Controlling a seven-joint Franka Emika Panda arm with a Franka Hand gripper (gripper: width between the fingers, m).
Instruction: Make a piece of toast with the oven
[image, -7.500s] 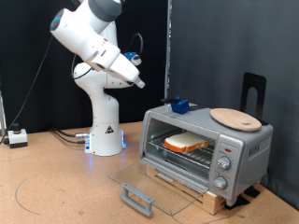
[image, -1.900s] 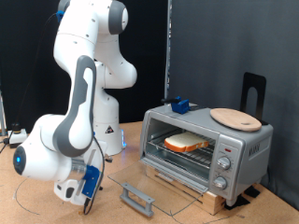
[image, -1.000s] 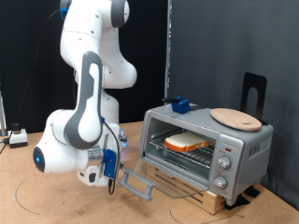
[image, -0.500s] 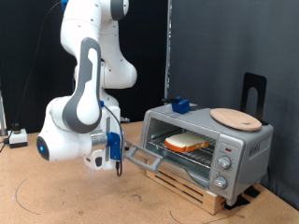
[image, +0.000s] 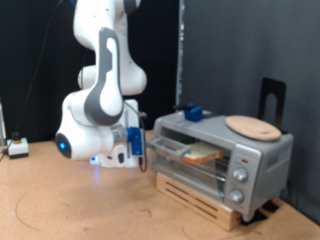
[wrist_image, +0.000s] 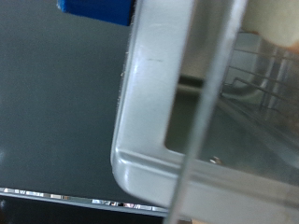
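The silver-grey oven (image: 255, 160) stands on a wooden pallet at the exterior view's right. The piece of toast (image: 205, 155) lies on the wire rack inside it. The glass door (image: 168, 150) is swung up most of the way, tilted and not quite shut. My gripper (image: 140, 148) is at the door's handle edge, on the oven's left side in the exterior view. The picture is blurred there and its fingers do not show clearly. The wrist view shows the oven's front corner (wrist_image: 149, 112), the door's edge and the wire rack (wrist_image: 271, 84) from very close; no fingers show in it.
A round wooden board (image: 252, 126) and a small blue object (image: 192, 113) lie on the oven's top; the blue object also shows in the wrist view (wrist_image: 93, 7). A black stand (image: 272, 98) rises behind the oven. The robot's base (image: 110, 155) is close to the left.
The gripper came down to the open door lying flat, then swept up and towards the oven, lifting the door from flat to nearly shut. The toast has not moved.
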